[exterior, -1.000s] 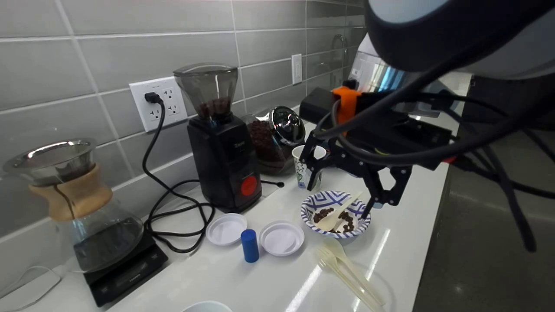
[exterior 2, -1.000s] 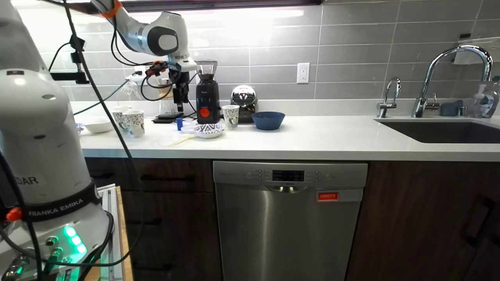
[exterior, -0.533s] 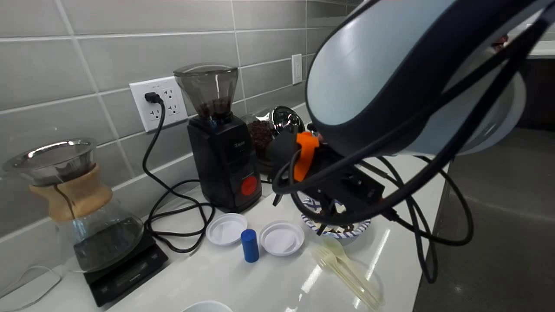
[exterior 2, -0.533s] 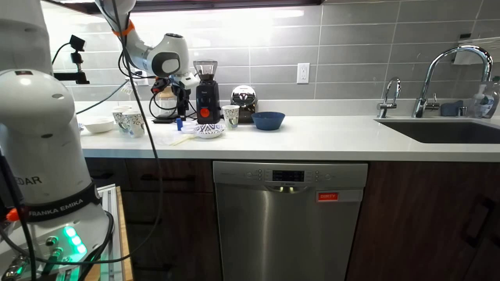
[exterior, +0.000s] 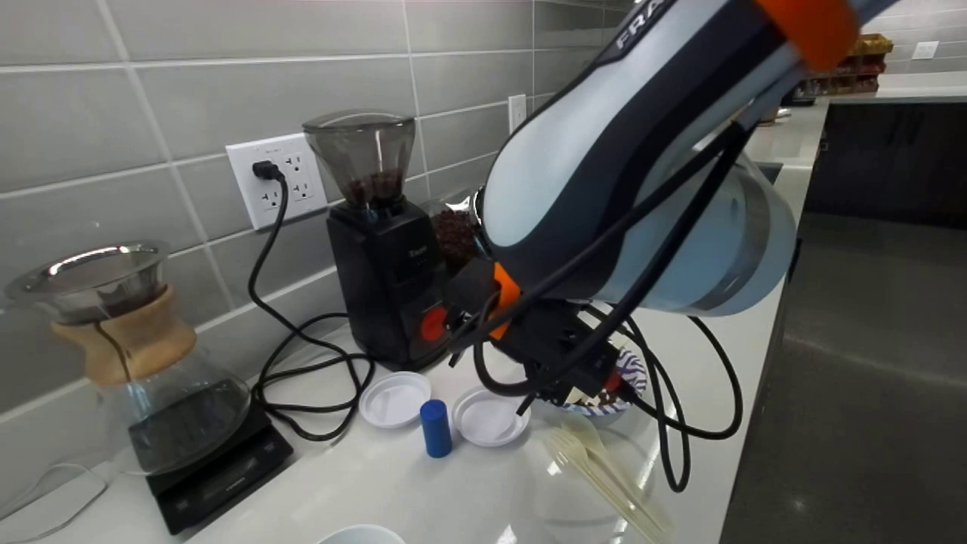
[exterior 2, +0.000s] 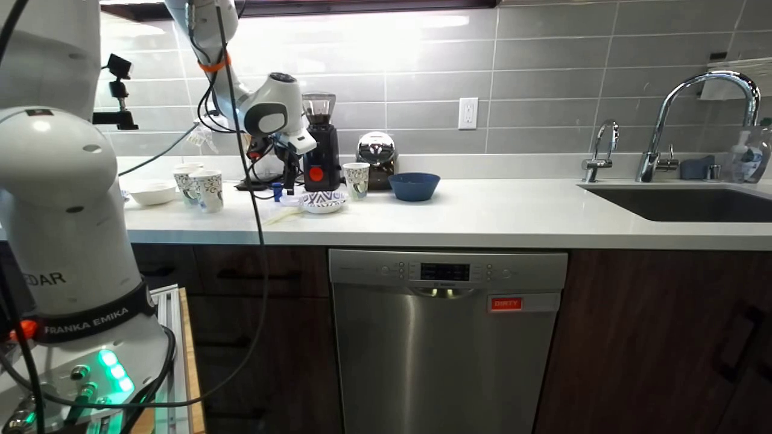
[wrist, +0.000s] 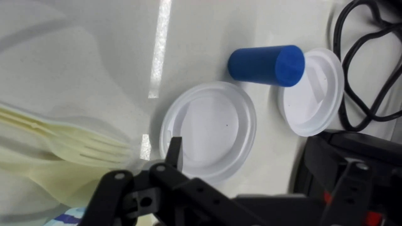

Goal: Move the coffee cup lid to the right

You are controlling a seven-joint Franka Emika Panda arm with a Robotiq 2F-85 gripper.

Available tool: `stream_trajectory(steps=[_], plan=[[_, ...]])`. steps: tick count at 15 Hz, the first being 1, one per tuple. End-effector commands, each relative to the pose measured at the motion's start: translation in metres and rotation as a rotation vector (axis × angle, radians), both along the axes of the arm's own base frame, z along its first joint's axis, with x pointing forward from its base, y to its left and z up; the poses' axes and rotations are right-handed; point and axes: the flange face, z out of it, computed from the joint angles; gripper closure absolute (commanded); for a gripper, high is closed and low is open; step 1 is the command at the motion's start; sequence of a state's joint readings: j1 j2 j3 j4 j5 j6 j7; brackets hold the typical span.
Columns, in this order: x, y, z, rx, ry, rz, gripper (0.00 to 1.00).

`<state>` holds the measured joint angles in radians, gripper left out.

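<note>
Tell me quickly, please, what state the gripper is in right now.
Gripper: open, jaws wide apart, holding nothing.

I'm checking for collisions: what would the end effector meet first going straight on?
Likely the round white plastic lid nearer the pale yellow plastic fork, though depth is unclear.

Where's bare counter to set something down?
Widest: counter between blue bowl and sink. Smaller: between blue cylinder, white dish and fork. Crowded: a white lid, a second lid and the blue cylinder sit close by the grinder; the open pincer hovers there.
</note>
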<state>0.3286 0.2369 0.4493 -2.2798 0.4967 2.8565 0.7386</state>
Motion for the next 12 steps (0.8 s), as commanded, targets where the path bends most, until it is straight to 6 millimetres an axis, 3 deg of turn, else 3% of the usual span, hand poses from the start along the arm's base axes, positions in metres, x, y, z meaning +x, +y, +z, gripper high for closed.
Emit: stream_trajectory(steps=[1, 12], plan=[[0.009, 0.012, -0.013, 0.030, 0.006, 0.017, 0.00], [0.013, 0.005, -0.027, -0.003, 0.039, 0.001, 0.00]])
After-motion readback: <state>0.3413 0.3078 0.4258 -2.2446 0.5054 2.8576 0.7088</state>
